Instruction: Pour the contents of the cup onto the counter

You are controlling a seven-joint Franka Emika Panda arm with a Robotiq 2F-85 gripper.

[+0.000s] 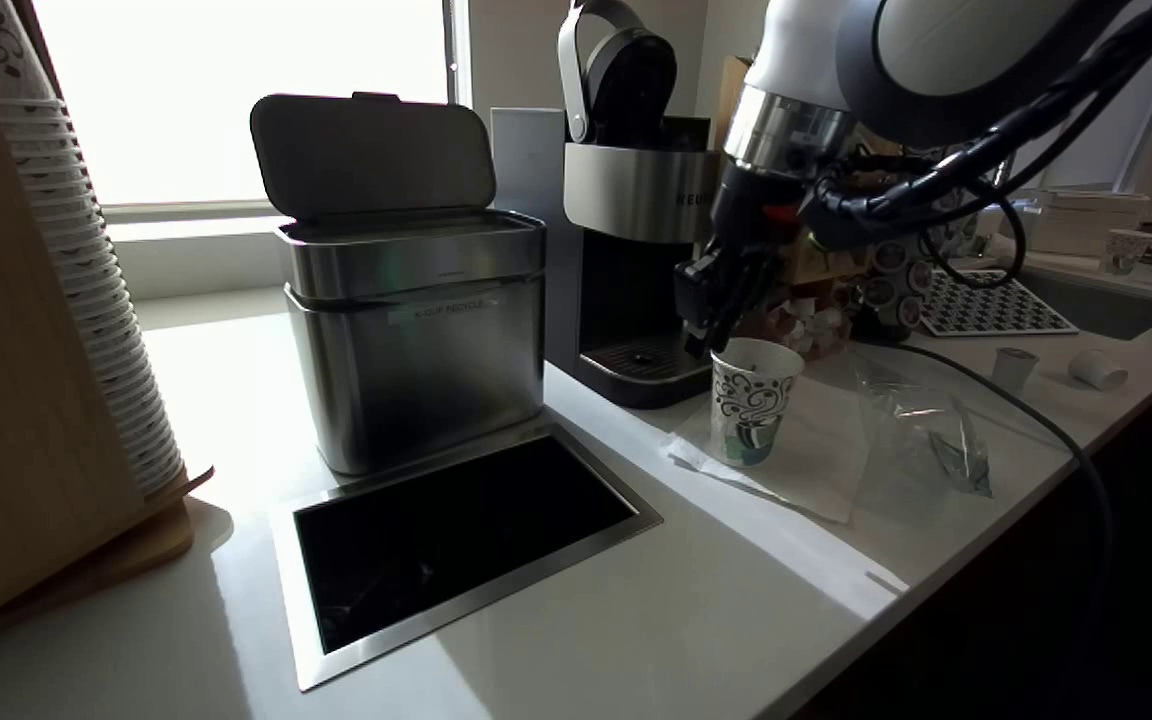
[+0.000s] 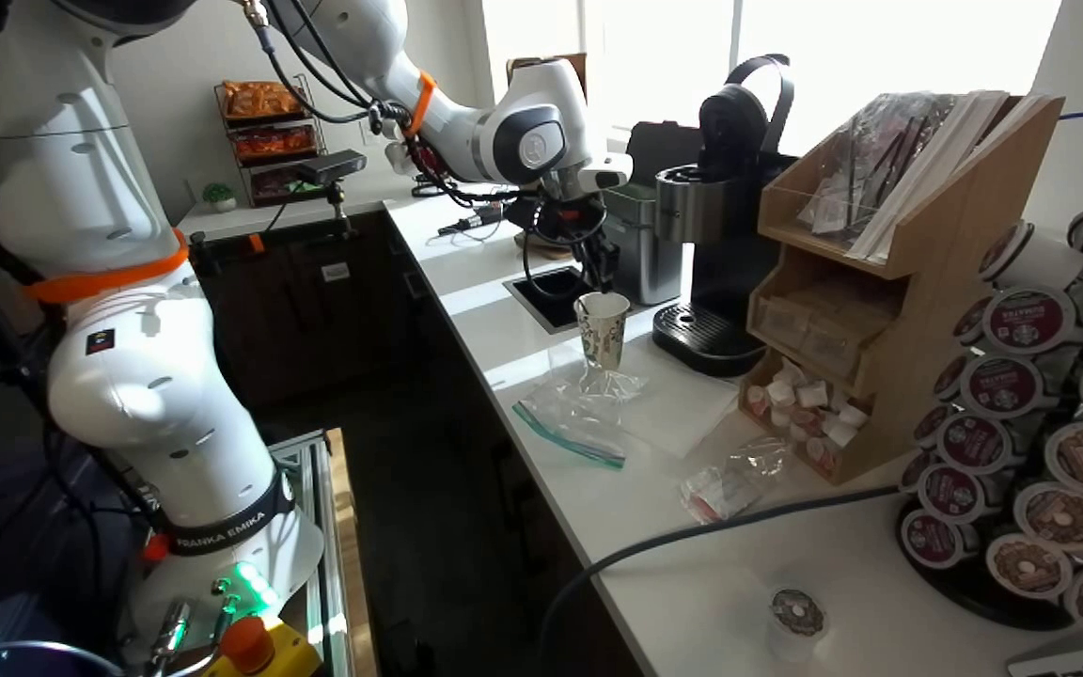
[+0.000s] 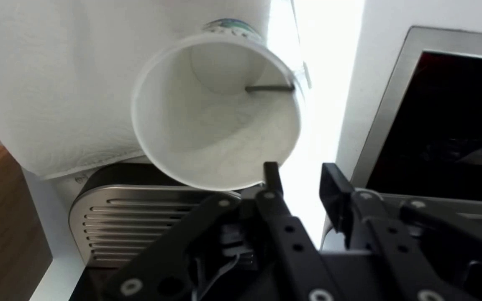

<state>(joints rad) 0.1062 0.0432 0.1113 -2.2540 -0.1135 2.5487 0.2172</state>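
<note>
**Paper cup, gripper right by the rim: go easy on the squeeze**

So the cup (image 1: 754, 403) is standing upright on a paper towel (image 1: 826, 470) spread on the tabletop (image 1: 576, 640), near the coffee maker (image 1: 636, 190). The gripper (image 3: 299, 173) has its fingers spread apart, no cup wall clearly between them. In the wrist view its nearer finger overlaps the rim; can't tell if they're touching.

Looks like a release is the step in hand. To grasp the cup later, best bet is probably nudging toward the cup until the wall sits in the gap, one finger inside and one outside, then dropping a bit before closing softly, since thin paper may buckle. Then lift straight up and tip over bare tabletop, well away from the metal-framed cut-out (image 1: 484, 593).

The cup itself: white, tapered, dark swirls, some green near the foot, rim looks round. There's a thin dark stick-like thing (image 3: 270, 88) inside, too vague to name.
</note>
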